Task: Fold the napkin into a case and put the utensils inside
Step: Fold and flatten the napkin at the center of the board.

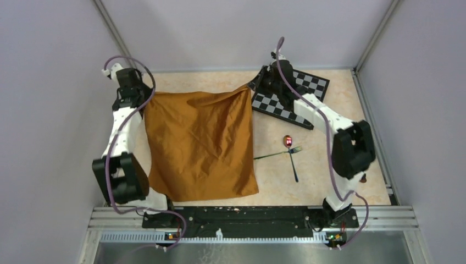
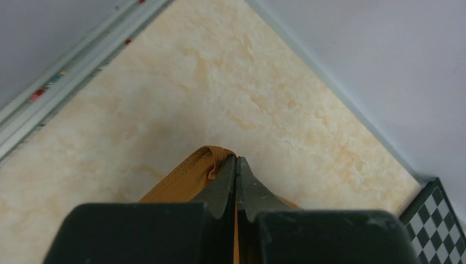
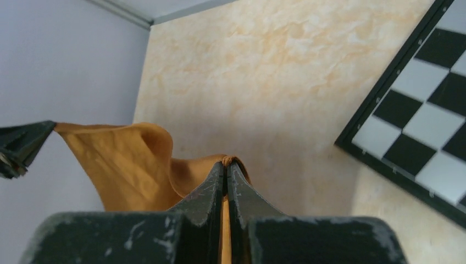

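Two far corners of the napkin [image 1: 200, 146], at its 11 and 1 o'clock, are pinched in the closed left gripper [image 2: 236, 160] and right gripper [image 3: 226, 164]; the cloth spreads over the 9 o'clock side of the table [image 1: 275, 181]. Light and limp, it likely sags unless held by its hemmed corners.

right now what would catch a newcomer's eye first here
The big rust-brown napkin spreads left of centre, its two far corners pinched by the left gripper and the right gripper. To its right lie a crossed fork and spoon, with a checkered board beyond them.
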You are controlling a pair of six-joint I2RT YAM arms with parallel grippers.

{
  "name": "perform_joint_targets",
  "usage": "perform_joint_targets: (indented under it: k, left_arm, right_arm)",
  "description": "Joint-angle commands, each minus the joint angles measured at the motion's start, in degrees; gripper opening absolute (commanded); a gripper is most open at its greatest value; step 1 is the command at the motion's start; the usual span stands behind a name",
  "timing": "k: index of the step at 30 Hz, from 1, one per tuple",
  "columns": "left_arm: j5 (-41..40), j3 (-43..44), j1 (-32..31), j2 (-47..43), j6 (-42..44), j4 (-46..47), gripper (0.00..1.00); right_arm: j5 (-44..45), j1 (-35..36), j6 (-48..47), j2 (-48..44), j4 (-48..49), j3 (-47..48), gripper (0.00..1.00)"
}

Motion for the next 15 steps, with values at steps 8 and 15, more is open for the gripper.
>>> perform_joint_targets:
  k: [8,15]
  left_arm:
    - [23.87,9.42,4.71,23.05,2.97,15.99,0.0]
    - [29.86,10.16,8.96,23.17,5.6,11.48,0.0]
  right_arm:
    - [-9.0,-5.04,-1.17,28.09,0.69,29.15,0.0]
    - [-11.0,-5.11,-3.86,32.29,-5.1,36.9,0.0]
